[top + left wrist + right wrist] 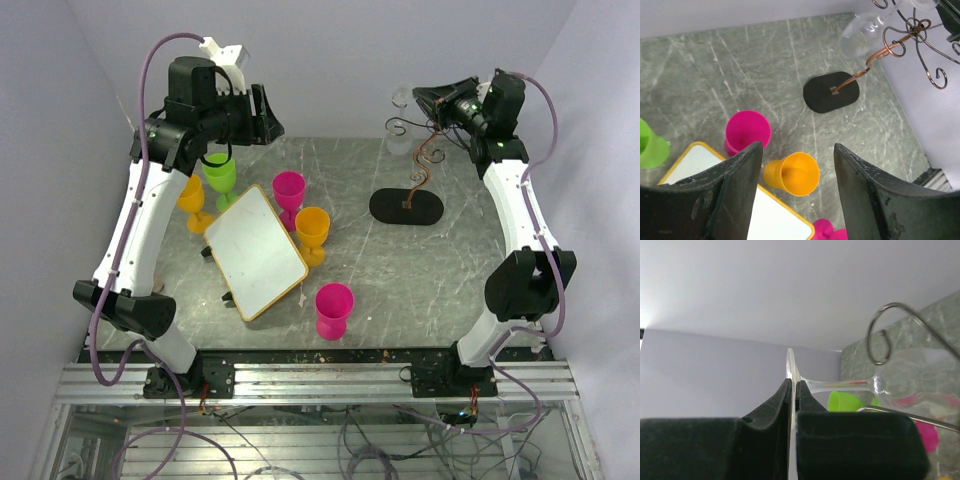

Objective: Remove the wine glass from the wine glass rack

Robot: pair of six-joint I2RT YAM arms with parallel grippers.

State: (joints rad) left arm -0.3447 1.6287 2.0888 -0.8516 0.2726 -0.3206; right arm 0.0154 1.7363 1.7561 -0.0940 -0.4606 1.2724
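Grasp geometry | left gripper [797, 192]: jaws spread wide above the coloured cups [312, 228], well apart from the rack | wine glass rack [406, 206]: stood far right | wine glass [905, 387]: hung among the spiral arms, stem pointed down, crosswise to the right gripper [791, 386], foot pinched between its jaws.

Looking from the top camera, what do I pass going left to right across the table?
Orange cup → green cup → pink cup → second orange cup → second pink cup → wine glass rack.
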